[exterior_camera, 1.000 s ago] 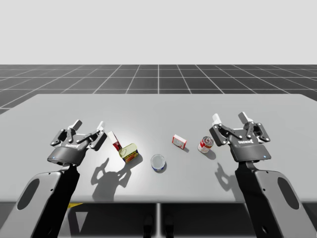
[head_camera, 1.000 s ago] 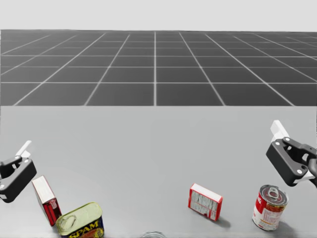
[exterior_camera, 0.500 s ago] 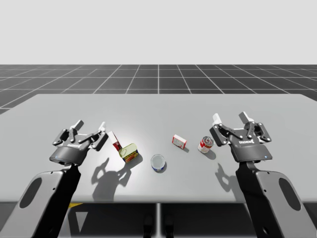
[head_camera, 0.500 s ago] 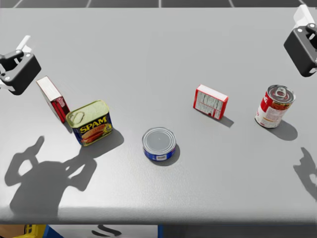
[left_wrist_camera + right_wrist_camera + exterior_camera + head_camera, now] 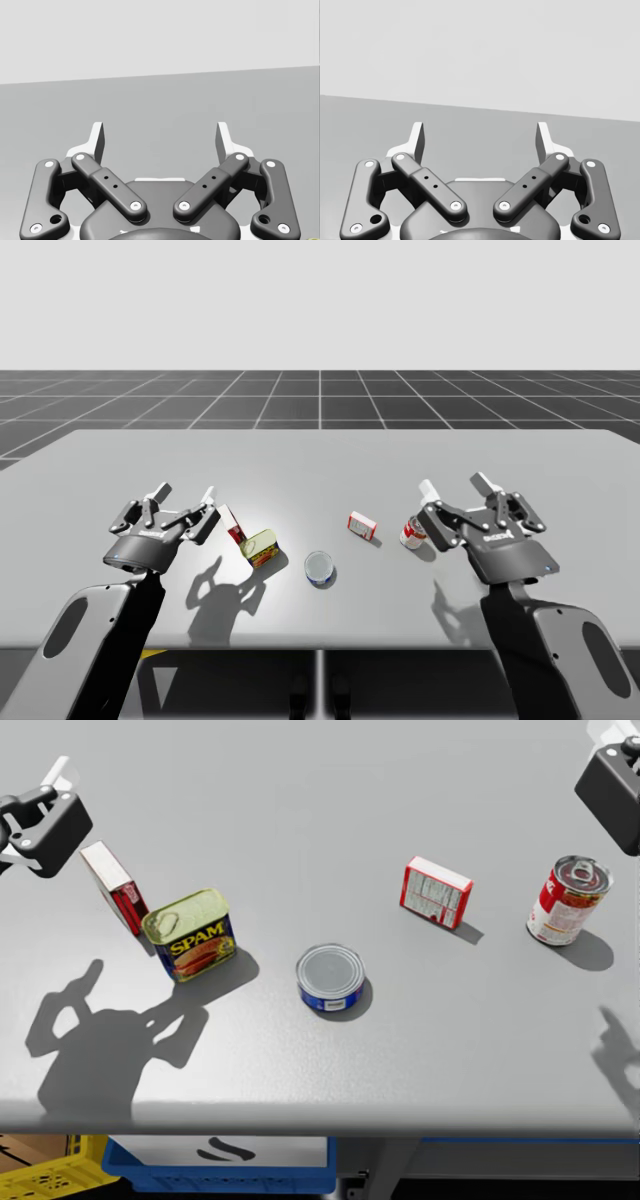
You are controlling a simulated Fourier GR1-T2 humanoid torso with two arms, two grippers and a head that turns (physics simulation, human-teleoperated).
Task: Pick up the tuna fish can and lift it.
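High view: right gripper (image 5: 455,484) partly covers red-white can (image 5: 408,534)

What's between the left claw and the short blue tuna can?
Head view: a slim red box beside the left claw, then a gold-lidded blue rectangular tin.

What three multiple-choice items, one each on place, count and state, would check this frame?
1. Where is the low blue can? A. standing free on the table; B. on the floor; C. held aloft.
2. How many cans are on the table? A. two; B. three; C. five.
3. The left end effector and right end effector are: A. both open; B. both shut; C. left shut only.
Key: 1A, nothing touches it. 2B, the low blue can, the rectangular blue and yellow can and the tall red and white can. 3A, each wrist view shows spread fingers with nothing between them.
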